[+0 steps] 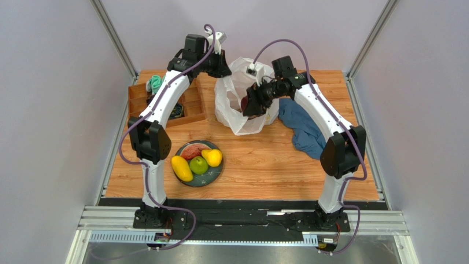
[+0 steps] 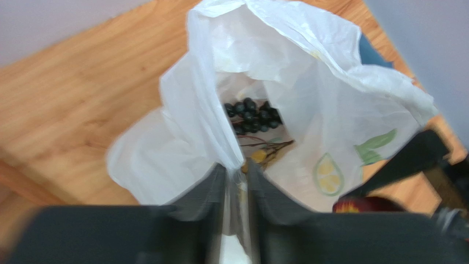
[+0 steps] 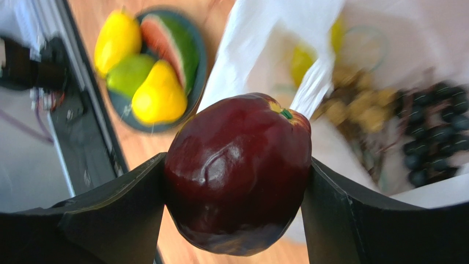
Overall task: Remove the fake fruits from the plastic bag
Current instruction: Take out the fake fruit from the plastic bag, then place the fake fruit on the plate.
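The white plastic bag [image 1: 234, 102] stands open at the back of the table. My left gripper [image 2: 235, 168] pinches the bag's left rim, a strip of film caught between its almost closed fingers. My right gripper [image 3: 238, 160] is shut on a dark red fruit [image 3: 231, 192] and holds it at the bag's mouth [image 1: 250, 104]. Inside the bag lie a dark purple grape bunch [image 2: 253, 116] and a tan grape bunch [image 3: 358, 110]. A dark plate [image 1: 216, 176] at the front left carries a watermelon slice [image 1: 191, 150], a mango [image 1: 181, 168], a green apple [image 1: 198, 164] and a yellow pear [image 1: 212, 157].
A wooden compartment tray [image 1: 140, 107] sits at the back left with a teal item [image 1: 156, 83] in it. A dark blue cloth [image 1: 303, 129] lies crumpled to the right of the bag, under my right arm.
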You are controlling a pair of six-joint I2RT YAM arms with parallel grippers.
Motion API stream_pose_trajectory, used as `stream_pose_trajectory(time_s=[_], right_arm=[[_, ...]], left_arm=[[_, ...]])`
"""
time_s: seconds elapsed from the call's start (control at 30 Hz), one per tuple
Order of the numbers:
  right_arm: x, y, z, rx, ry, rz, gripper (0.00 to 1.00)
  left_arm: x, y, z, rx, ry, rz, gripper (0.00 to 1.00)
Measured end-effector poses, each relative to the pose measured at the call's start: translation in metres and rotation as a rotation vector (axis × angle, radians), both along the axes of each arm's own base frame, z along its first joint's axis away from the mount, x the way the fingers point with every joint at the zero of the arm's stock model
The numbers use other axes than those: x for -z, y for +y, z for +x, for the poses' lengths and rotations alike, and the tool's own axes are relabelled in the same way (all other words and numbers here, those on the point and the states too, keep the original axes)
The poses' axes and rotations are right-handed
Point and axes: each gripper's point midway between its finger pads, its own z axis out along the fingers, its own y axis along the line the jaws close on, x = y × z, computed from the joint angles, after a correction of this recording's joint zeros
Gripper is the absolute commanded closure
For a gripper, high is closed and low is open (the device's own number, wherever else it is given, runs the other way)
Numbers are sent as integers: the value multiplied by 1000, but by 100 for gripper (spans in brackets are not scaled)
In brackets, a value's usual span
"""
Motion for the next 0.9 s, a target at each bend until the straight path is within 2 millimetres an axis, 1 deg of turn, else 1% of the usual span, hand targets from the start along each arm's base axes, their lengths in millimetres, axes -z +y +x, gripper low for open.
stream_pose_trajectory(time_s=[0.03, 0.1, 0.17, 0.2, 0.23, 0.3, 0.37, 0.43, 0.5, 0.57, 0.6, 0.63, 0.7, 0.77, 0.83, 0.9], right_arm=[[3, -1, -14, -24, 10, -14, 42], [6, -4, -50, -84, 6, -48, 40], [0, 0, -87, -161, -43, -54, 40], [-4, 3, -102, -195, -69, -50, 38], [-11, 9, -119, -245, -128, -42, 37], [-23, 24, -151, -352, -255, -3, 37], [-28, 38, -172, -442, -357, 26, 39], [-25, 53, -175, -499, -441, 30, 40], [-12, 75, -175, -563, -520, 19, 41], [13, 92, -176, -627, -582, -19, 42], [33, 99, -179, -675, -621, -50, 42], [52, 103, -185, -716, -635, -82, 42], [82, 107, -196, -786, -645, -126, 42], [103, 109, -207, -849, -658, -157, 42], [109, 109, -210, -882, -687, -172, 41], [106, 114, -208, -898, -738, -167, 40]], left_arm=[[0, -2, -1, 9, -1, -2, 32], [-2, -4, -4, 17, 3, -6, 1], [-6, -2, -10, 19, -3, 4, 1], [-9, 1, -15, 18, -5, 12, 1], [-15, 5, -20, 12, -17, 21, 1], [-29, 18, -39, -1, -34, 42, 1], [-47, 33, -57, -19, -70, 52, 1], [-69, 52, -80, -44, -124, 66, 1], [-89, 68, -102, -65, -179, 73, 1], [-106, 81, -123, -82, -238, 78, 1], [-113, 87, -134, -88, -262, 80, 1], [-117, 89, -140, -91, -276, 80, 1], [-116, 96, -150, -96, -285, 84, 1], [-106, 102, -157, -103, -267, 94, 1], [-92, 113, -159, -125, -237, 109, 1], [-79, 125, -159, -154, -205, 123, 1]])
